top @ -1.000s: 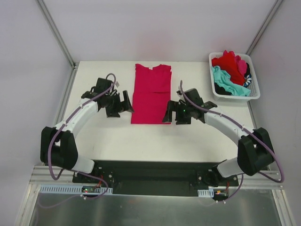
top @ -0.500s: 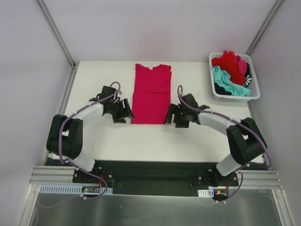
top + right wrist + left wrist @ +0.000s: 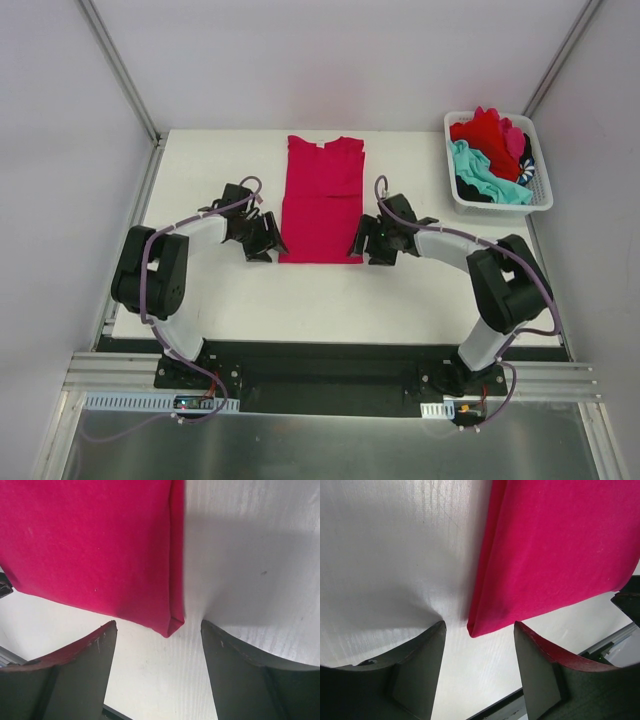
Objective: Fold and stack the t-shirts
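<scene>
1. A white table sits inside pale walls.
2. The magenta-pink t-shirt lies flat mid-table, folded into a narrow strip, collar far, hem near.
3. The left gripper is spread wide with the near-left hem corner between its fingers. The right gripper gapes likewise around the near-right corner. Neither has cloth pinched.
4. Danger one: a shallow close catches only the top layer, and the layers peel apart on the lift.
5. Danger two: fingers scraping the table shove the hem and bunch it, and unequal lifts would skew the fold.
6. The red and teal t-shirts sit heaped in the white basket, far right, well apart.
</scene>
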Controlling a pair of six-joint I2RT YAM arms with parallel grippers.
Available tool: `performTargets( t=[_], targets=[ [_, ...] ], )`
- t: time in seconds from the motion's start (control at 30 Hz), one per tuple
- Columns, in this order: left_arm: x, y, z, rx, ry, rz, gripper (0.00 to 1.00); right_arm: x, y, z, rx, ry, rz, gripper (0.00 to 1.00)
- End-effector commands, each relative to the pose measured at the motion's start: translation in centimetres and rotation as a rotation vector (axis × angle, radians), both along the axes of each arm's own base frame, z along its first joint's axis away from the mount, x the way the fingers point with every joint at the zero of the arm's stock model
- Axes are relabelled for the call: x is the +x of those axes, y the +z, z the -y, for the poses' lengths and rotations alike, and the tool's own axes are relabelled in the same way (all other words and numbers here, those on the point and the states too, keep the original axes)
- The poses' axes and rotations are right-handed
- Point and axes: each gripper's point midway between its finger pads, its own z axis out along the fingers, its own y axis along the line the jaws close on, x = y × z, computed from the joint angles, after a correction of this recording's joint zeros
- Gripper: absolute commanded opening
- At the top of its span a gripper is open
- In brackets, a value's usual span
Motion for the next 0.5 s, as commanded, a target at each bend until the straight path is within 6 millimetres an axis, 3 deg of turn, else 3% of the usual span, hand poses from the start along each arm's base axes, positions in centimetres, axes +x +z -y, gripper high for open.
performTargets(
  t=[0.0,0.2,0.4,0.47],
  targets=[
    [0.4,-0.3,0.2,-0.002,0.025,-0.007,0.56,0.8,-0.4,-0.4,0.004,-0.020,-0.002,0.71],
    [0.1,-1.1,0.1,0.003,0.032,-0.033,0.39,0.3,-1.7,-0.2,-0.004,-0.025,-0.037,0.59],
    [-0.2,-1.6,0.3,-0.002,0.026,-0.054,0.30,-0.6,-2.3,0.1,-0.007,-0.023,-0.060,0.43],
    [-0.6,-1.8,0.2,0.002,0.025,-0.061,0.23,-0.9,-2.6,0.2,-0.009,-0.015,-0.067,0.32]
  ],
)
